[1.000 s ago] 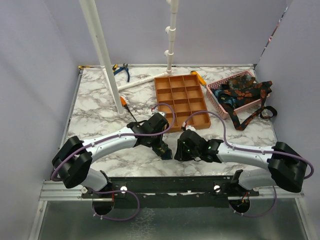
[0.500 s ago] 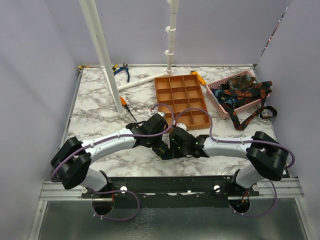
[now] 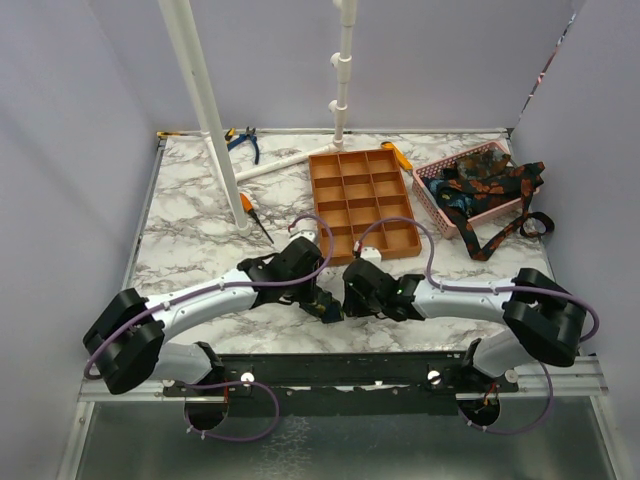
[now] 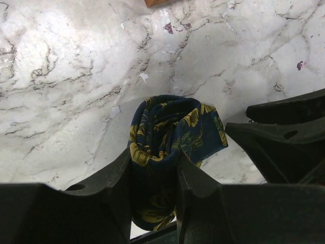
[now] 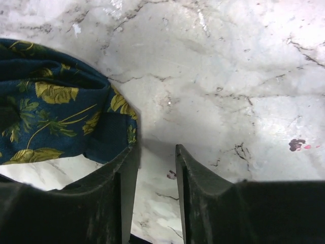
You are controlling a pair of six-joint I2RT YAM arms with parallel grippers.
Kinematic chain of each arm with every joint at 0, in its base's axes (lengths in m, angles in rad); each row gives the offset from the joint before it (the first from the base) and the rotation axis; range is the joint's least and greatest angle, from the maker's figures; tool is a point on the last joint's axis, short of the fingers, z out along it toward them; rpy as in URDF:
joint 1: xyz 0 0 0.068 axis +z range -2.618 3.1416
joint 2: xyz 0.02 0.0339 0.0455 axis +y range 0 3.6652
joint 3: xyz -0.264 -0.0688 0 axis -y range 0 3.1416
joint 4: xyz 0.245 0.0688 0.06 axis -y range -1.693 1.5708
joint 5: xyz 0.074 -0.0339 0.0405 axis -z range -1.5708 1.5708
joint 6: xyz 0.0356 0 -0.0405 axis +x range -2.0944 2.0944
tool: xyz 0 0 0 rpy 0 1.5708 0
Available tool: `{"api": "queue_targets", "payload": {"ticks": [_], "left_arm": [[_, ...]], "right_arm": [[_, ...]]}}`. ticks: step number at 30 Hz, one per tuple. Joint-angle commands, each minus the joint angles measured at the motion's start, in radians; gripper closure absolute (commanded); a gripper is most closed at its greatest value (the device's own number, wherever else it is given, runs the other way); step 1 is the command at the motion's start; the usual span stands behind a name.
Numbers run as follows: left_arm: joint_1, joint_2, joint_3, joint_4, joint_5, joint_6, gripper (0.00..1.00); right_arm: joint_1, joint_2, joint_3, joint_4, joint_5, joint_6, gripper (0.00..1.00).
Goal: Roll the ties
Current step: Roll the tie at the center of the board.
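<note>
A rolled navy tie (image 4: 170, 132) with yellow-gold floral print sits between the fingers of my left gripper (image 4: 154, 160), which is shut on it just above the marble table. The roll shows in the right wrist view (image 5: 56, 122) at the left. My right gripper (image 5: 156, 152) is slightly open and empty, its left finger touching the roll's edge. In the top view the left gripper (image 3: 325, 305) and the right gripper (image 3: 352, 298) meet near the table's front middle. Several more ties (image 3: 485, 185) lie in and over the pink basket (image 3: 428, 192).
The orange compartment tray (image 3: 365, 195) stands just behind the grippers. An orange-handled screwdriver (image 3: 250, 212), blue pliers (image 3: 243, 140) and white pipes (image 3: 205, 110) are at the back left. A tie loop (image 3: 535, 225) hangs onto the table at the right.
My right gripper has moved left and closed in on the left gripper and the roll. The left arm's elbow has drawn back toward the near left.
</note>
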Motion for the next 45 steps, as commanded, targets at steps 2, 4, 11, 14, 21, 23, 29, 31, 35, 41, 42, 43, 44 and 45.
{"api": "queue_targets", "payload": {"ticks": [2, 4, 11, 14, 21, 23, 29, 31, 35, 41, 42, 43, 44, 45], "left_arm": [[-0.003, -0.025, -0.054, -0.004, -0.015, -0.038, 1.00], [-0.004, -0.030, -0.065, 0.007, -0.027, -0.051, 1.00], [-0.003, -0.080, -0.119, 0.044, -0.031, -0.101, 1.00], [-0.004, -0.110, -0.140, 0.052, -0.030, -0.106, 1.00], [-0.003, -0.169, -0.198, 0.097, -0.008, -0.121, 1.00], [-0.003, -0.180, -0.215, 0.113, 0.001, -0.129, 1.00], [-0.004, -0.162, -0.219, 0.141, 0.009, -0.132, 1.00], [-0.004, -0.153, -0.213, 0.145, 0.001, -0.130, 1.00], [-0.003, -0.122, -0.192, 0.143, -0.036, -0.132, 1.00], [-0.003, -0.020, -0.097, 0.068, -0.110, -0.106, 1.00], [-0.004, -0.002, -0.079, 0.048, -0.124, -0.103, 1.00], [-0.003, 0.015, -0.059, 0.026, -0.140, -0.101, 1.00], [-0.004, 0.029, -0.043, 0.009, -0.153, -0.098, 1.00], [-0.004, 0.039, -0.025, -0.005, -0.169, -0.098, 1.00]], "right_arm": [[0.055, 0.012, 0.064, -0.033, 0.044, -0.082, 0.56], [0.068, 0.054, 0.091, -0.039, 0.027, -0.096, 0.53], [0.080, 0.167, 0.087, -0.068, 0.006, -0.070, 0.60], [0.082, 0.213, 0.074, -0.105, 0.036, -0.037, 0.68], [0.083, 0.257, 0.023, -0.166, 0.101, 0.024, 0.92], [0.079, 0.253, 0.018, -0.191, 0.131, 0.036, 0.99], [0.033, 0.248, 0.058, -0.257, 0.187, 0.014, 1.00], [0.006, 0.250, 0.079, -0.276, 0.196, -0.001, 1.00], [-0.067, 0.243, 0.107, -0.275, 0.182, -0.046, 1.00], [-0.109, 0.233, 0.167, -0.274, 0.149, -0.128, 0.95], [-0.109, 0.221, 0.168, -0.269, 0.133, -0.133, 0.87], [-0.109, 0.202, 0.163, -0.265, 0.120, -0.134, 0.80], [-0.109, 0.182, 0.155, -0.258, 0.108, -0.132, 0.72], [-0.109, 0.165, 0.145, -0.251, 0.095, -0.131, 0.68]]}}
